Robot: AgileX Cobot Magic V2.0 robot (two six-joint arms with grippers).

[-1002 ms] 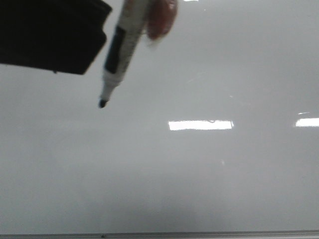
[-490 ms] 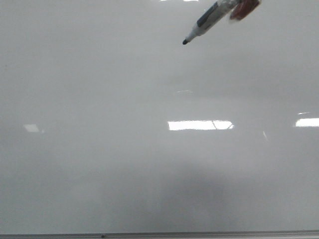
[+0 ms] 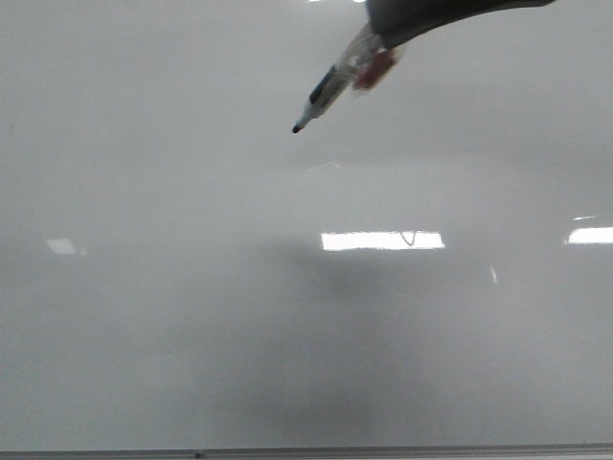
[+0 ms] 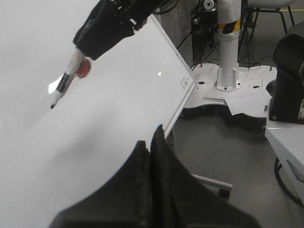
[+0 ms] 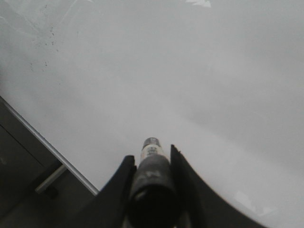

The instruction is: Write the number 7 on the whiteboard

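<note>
The whiteboard [image 3: 192,316] fills the front view, glossy pale grey with bright light reflections; no number 7 or any marker line shows on it. My right gripper [image 5: 151,156] is shut on a white marker pen [image 3: 330,91] with a black tip, which points down-left at the top of the front view, held off the board. The pen [image 4: 64,85] and the right gripper [image 4: 114,23] also show in the left wrist view, over the whiteboard [image 4: 95,123]. My left gripper [image 4: 151,137] is shut and empty, near the board's edge.
The board's thin grey frame edge [image 3: 306,450] runs along the bottom of the front view. In the left wrist view a white robot pedestal [image 4: 227,57] on a flat base stands on the grey floor beyond the board, with dark equipment [image 4: 287,80] beside it.
The pen has swung from the upper left to the upper right, then come down and left a little. The dark arm part at upper left has gone; the right arm now shows at top right.
</note>
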